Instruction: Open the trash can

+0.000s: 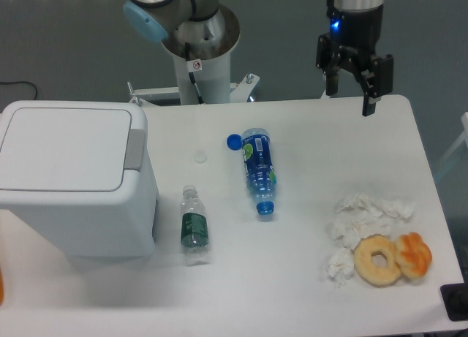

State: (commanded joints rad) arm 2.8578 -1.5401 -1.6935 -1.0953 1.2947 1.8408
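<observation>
The trash can [73,183] is a large boxy white bin at the table's left side. Its flat white lid [64,148] lies shut, and a grey push-tab [134,148] runs along the lid's right edge. My gripper [349,97] hangs far off at the back right of the table, above the surface. Its two black fingers point down, spread apart, with nothing between them.
A clear bottle with a green label [194,227] lies just right of the bin. A blue bottle [259,169] and its blue cap [233,141] lie mid-table. Crumpled tissues [362,220], a donut [378,260] and an orange pastry [414,254] sit front right.
</observation>
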